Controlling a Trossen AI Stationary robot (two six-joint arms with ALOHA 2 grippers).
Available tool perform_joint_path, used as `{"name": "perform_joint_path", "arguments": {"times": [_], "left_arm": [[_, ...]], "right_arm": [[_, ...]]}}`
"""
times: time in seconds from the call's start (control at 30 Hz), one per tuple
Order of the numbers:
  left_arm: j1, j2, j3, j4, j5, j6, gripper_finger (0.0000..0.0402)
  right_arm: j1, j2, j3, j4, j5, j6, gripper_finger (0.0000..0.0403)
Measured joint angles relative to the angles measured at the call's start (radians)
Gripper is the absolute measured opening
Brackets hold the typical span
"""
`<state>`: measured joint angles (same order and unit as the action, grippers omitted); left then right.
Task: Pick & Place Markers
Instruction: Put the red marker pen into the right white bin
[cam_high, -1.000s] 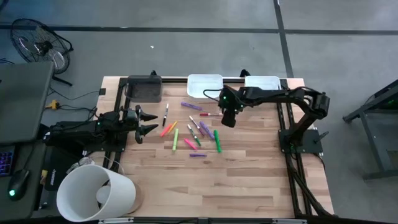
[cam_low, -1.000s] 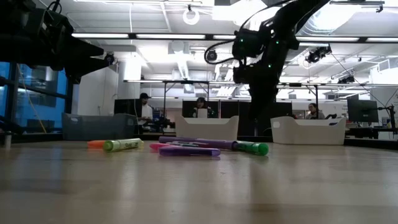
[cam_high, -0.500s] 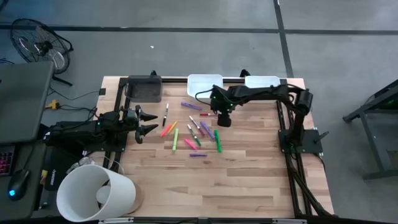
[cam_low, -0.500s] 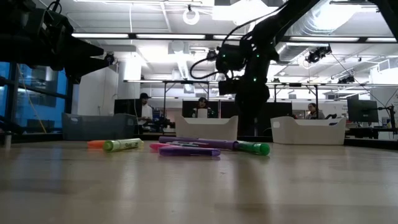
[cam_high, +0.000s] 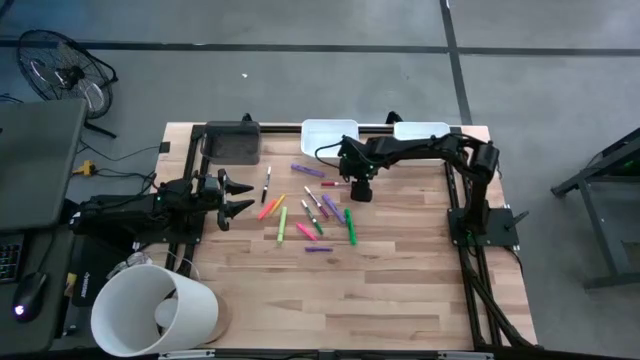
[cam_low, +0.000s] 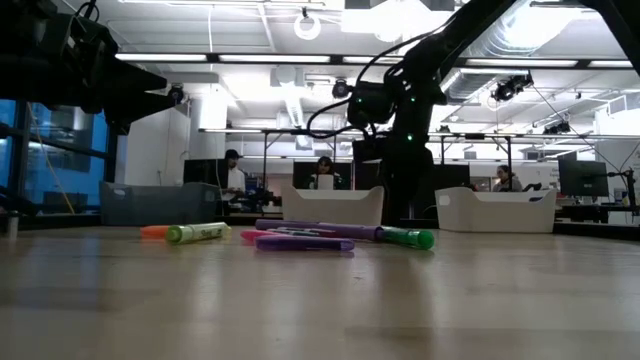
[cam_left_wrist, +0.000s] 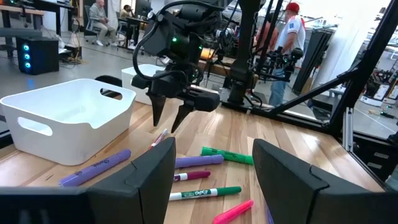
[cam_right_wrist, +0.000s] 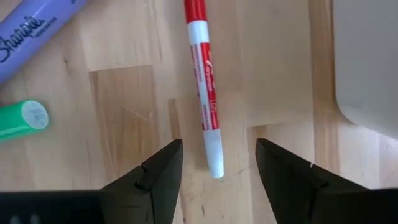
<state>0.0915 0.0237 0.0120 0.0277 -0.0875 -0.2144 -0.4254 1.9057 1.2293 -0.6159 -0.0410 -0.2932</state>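
We are viewing the table (cam_high: 400, 290) from above, with the markers (cam_high: 312, 212) lying scattered across its middle, well apart from the two white trays (cam_high: 328, 137) that are sitting along the far edge. We are seeing the right gripper (cam_high: 360, 190) hanging over the far side of the scatter, just in front of the nearer tray, with its fingers pointing down at a red-and-white marker (cam_right_wrist: 203, 81). In the right wrist view its two fingers (cam_right_wrist: 155, 174) are standing apart with that marker lying flat on the wood between them, one end reaching into the gap, and we are not seeing either finger touching it; a purple marker (cam_right_wrist: 34, 28) and the tip of a green marker (cam_right_wrist: 22, 119) are lying off to one side, and a tray corner (cam_right_wrist: 367, 68) is showing at the other. In the left wrist view we are watching the same gripper (cam_left_wrist: 169, 118) from across the table, its tips spread just above the marker's end. We are finding the left gripper (cam_high: 235, 197) waiting at the table's left edge, clear of the markers, with its fingers (cam_left_wrist: 149, 180) spread wide and holding nothing. In the low view the markers (cam_low: 300, 235) are lying in a row on the tabletop, an orange marker (cam_low: 198, 232) nearest the left.
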Motion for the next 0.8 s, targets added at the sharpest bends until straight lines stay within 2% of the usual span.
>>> {"name": "perform_joint_path", "arguments": {"times": [0.6,0.8], "left_arm": [[0.000,0.000,0.000,0.000,0.000,0.000,0.0211],[0.000,0.000,0.000,0.000,-0.001,0.000,0.0211]], "right_arm": [[-0.009,0.041,0.000,0.019,-0.044,0.066,0.0193],[-0.012,0.042,0.000,0.015,-0.019,0.100,0.0192]]}}
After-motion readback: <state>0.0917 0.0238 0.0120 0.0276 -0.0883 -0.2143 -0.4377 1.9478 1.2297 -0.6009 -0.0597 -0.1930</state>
